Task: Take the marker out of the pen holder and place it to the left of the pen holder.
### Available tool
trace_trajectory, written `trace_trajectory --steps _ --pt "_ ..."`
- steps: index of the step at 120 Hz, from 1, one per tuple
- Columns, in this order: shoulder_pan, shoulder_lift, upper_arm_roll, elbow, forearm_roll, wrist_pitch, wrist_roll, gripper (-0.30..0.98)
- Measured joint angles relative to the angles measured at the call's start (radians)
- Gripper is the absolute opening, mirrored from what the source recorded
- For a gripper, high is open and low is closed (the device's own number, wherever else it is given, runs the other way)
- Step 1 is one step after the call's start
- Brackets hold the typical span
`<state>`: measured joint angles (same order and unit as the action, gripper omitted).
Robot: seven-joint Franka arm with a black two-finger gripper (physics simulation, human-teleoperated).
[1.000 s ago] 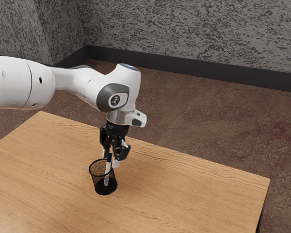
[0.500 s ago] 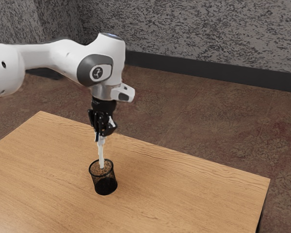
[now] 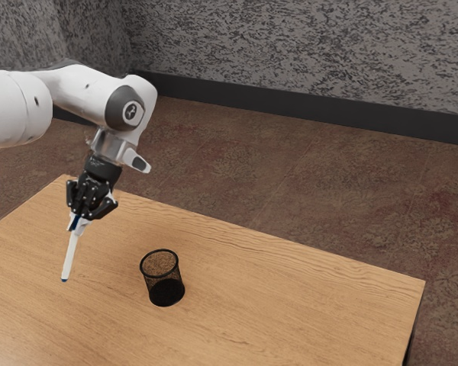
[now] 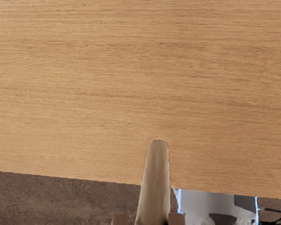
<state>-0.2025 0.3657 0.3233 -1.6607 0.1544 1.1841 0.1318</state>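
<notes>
In the exterior view my gripper [image 3: 77, 223] is shut on the upper, blue-ended part of the white marker [image 3: 71, 255]. The marker hangs down at a slight tilt, its lower tip out over the wooden table and clear of the pen holder. A black mesh pen holder [image 3: 162, 277] stands upright toward the exterior view's right of the marker, with nothing visible inside. In the wrist view the marker [image 4: 155, 180] juts out from my gripper [image 4: 149, 219], whose fingertips flank it at the lower edge.
The wooden table [image 3: 290, 305] extends around the pen holder toward the exterior view's right. One table edge crosses the wrist view below the bare wood [image 4: 131, 84], with brown floor [image 4: 61, 199] and part of the white robot base [image 4: 210, 204] beyond it.
The marker has come up out of the pen holder in my gripper. My hand has since swung toward the exterior view's left and tilted, while the holder has stayed put.
</notes>
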Motion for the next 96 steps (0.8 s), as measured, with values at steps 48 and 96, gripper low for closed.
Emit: trace_trajectory --steps 48,96 --pt "0.017 0.314 0.021 0.148 -0.05 -0.044 -0.005 -0.1" --pt "0.017 0.398 0.019 0.186 -0.081 -0.016 -0.003 0.08"
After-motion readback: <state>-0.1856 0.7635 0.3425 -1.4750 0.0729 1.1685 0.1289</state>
